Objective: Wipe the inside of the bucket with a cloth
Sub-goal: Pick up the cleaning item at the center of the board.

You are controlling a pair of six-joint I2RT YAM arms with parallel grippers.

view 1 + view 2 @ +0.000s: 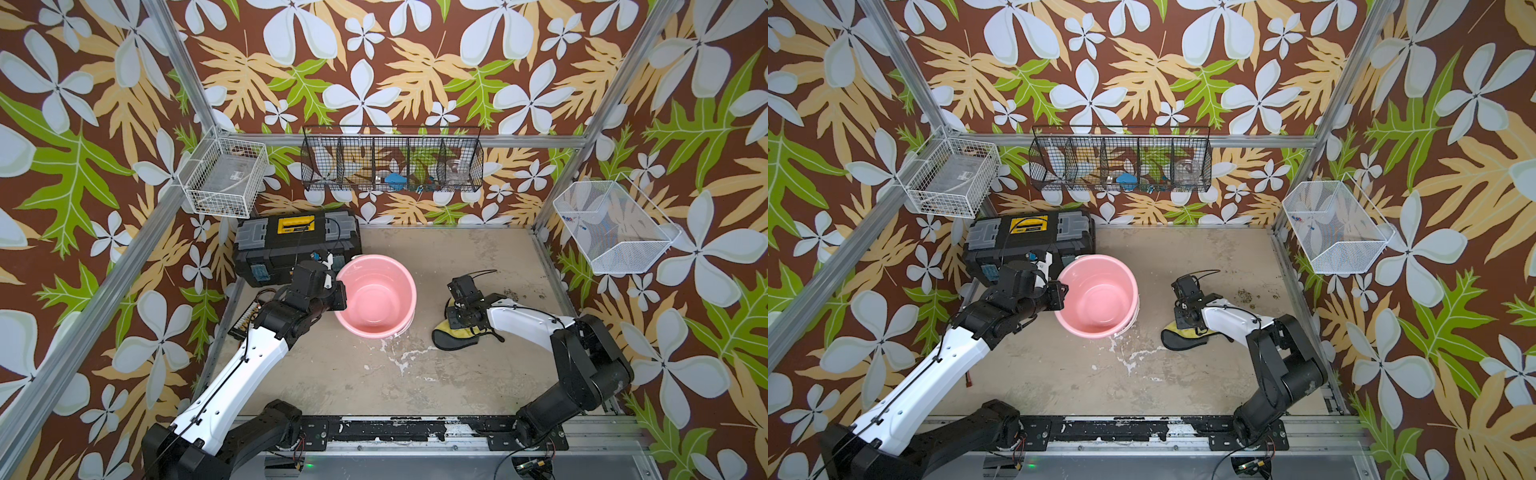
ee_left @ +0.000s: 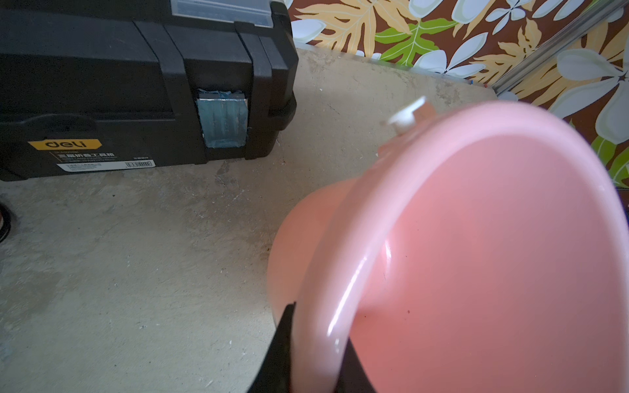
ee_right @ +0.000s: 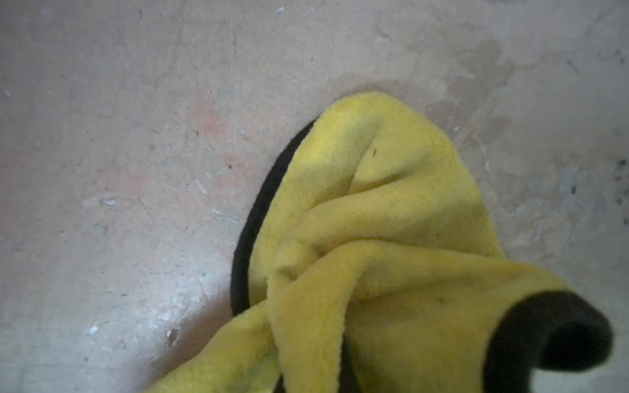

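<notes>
Scuffed beige tabletop [image 1: 415,374] fills the middle of both top views, walled by floral panels [image 1: 374,62]. At centre frame the round pale-pink plastic bucket [image 1: 376,307] stands mouth up and glossy inside, its upper-left rim just beside a black plastic toolbox [image 1: 291,245]. The left gripper [image 2: 316,357] is clamped on the bucket's left rim. Right of centre, apart from the bucket, the right gripper [image 1: 453,322] is closed on a bunched fold of the yellow microfibre cloth [image 3: 374,204] with its black underside. Bare tabletop lies between and below them.

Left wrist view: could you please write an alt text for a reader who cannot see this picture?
The left gripper clamps the rim of the pink bucket, which fills much of the picture. A black toolbox stands on the worn beige floor beyond it.
</notes>
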